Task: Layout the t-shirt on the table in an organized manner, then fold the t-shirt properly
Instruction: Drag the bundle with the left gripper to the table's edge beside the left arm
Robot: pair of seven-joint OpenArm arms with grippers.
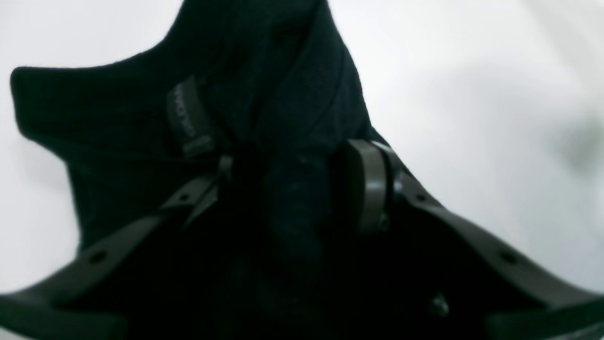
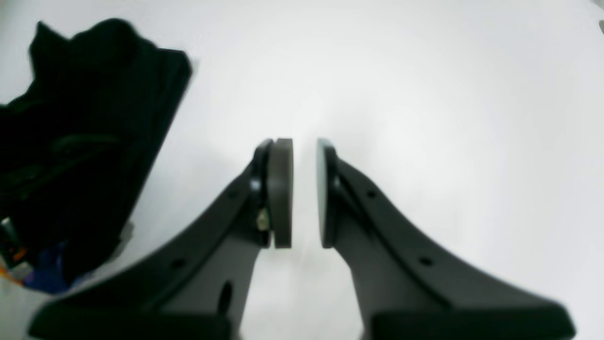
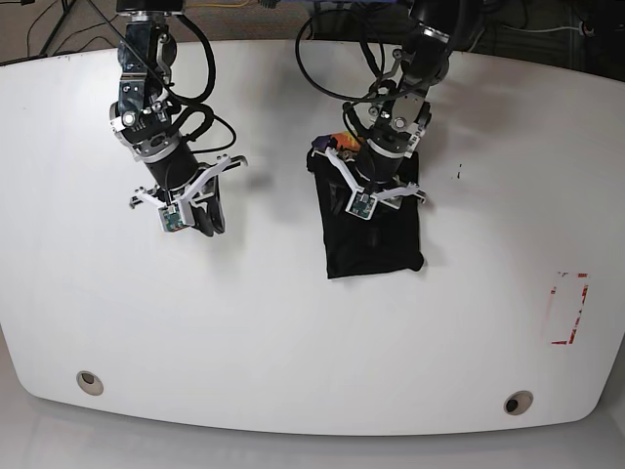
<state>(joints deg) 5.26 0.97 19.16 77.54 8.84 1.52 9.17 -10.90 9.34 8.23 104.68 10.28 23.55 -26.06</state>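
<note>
The black t-shirt (image 3: 376, 244) lies as a fairly neat rectangle on the white table (image 3: 293, 332), right of centre. My left gripper (image 1: 295, 160) is shut on a thick fold of the t-shirt (image 1: 264, 71) at its far end; a grey label (image 1: 188, 118) shows on the cloth beside the fingers. My right gripper (image 2: 304, 146) hovers over bare table (image 2: 424, 94), well to the left of the t-shirt (image 2: 85, 132). Its pads stand a narrow gap apart with nothing between them. In the base view the right gripper (image 3: 210, 227) points down at the table.
Two metal-ringed holes (image 3: 89, 381) (image 3: 518, 402) sit near the front edge. A red-outlined rectangle mark (image 3: 569, 308) lies at the right. Cables (image 3: 342, 68) loop behind the arms at the far edge. Small orange and purple bits (image 3: 332, 144) show at the t-shirt's far end.
</note>
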